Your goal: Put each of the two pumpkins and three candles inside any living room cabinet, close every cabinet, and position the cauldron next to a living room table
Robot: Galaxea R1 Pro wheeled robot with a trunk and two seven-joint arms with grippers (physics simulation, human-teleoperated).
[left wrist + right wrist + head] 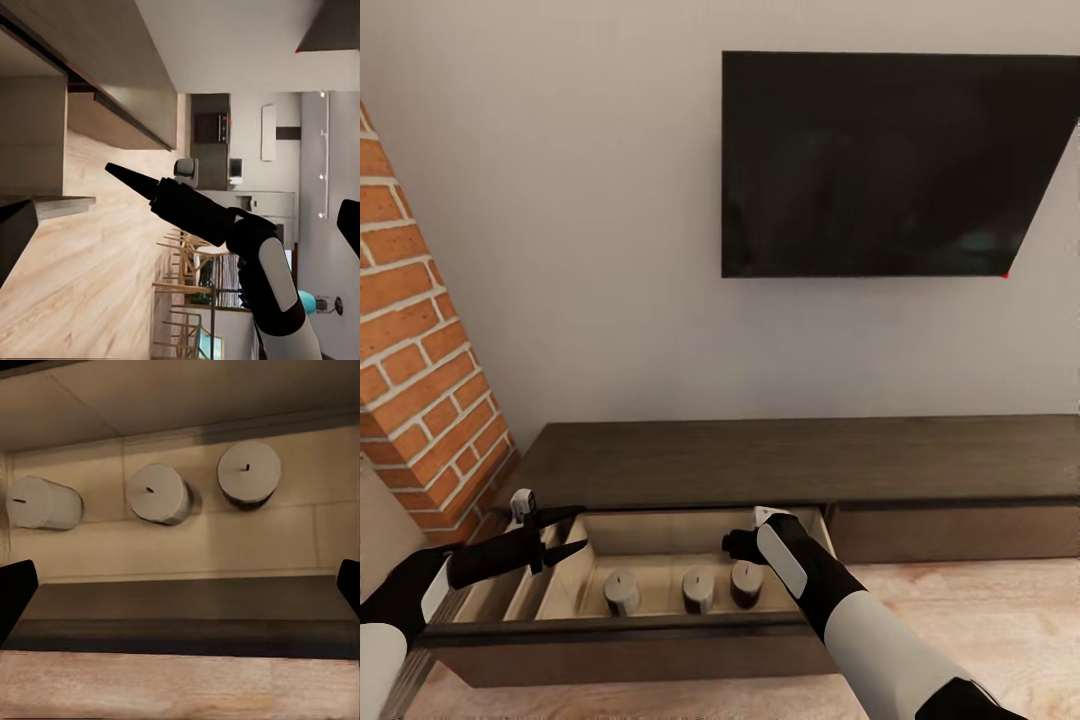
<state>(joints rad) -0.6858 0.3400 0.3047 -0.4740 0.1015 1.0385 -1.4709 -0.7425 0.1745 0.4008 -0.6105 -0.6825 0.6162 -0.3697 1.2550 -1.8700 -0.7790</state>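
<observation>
The cabinet [800, 462] runs along the wall under the wall-mounted TV [890, 165]. Its left drawer [630, 650] is pulled out. Three candles stand in a row on the drawer floor: left candle [622, 592], middle candle [699, 589], right candle [746, 583]. All are upright and apart from one another; the right wrist view looks down on their tops and wicks [249, 469]. No pumpkins or cauldron appear here.

The left gripper [568, 534] hangs over the drawer's left end, fingers spread, nothing between them. The right gripper [738, 543] is high over the drawer's front, well clear of the candles. In the right wrist view its two finger tips [16, 585] stand at opposite edges of the picture with nothing between them, so it reads as wide open and empty. From the head view, the forearm partly hides the fingers, but the right wrist view shows them touching no candle.

Judgement: the candles are placed; the step in hand is probably to clear the arms and shut the drawer, or fetch the pumpkins.

To do it well:
- Keep the right gripper high while pulling away, so the right candle is not tipped.
- Raise the left gripper clear of the drawer's side wall.
- Push on the drawer front squarely and slowly; a sharp shove could topple the candles.
- If the pumpkins are to go here too, leave the drawer open; free floor shows left of the candles.
</observation>
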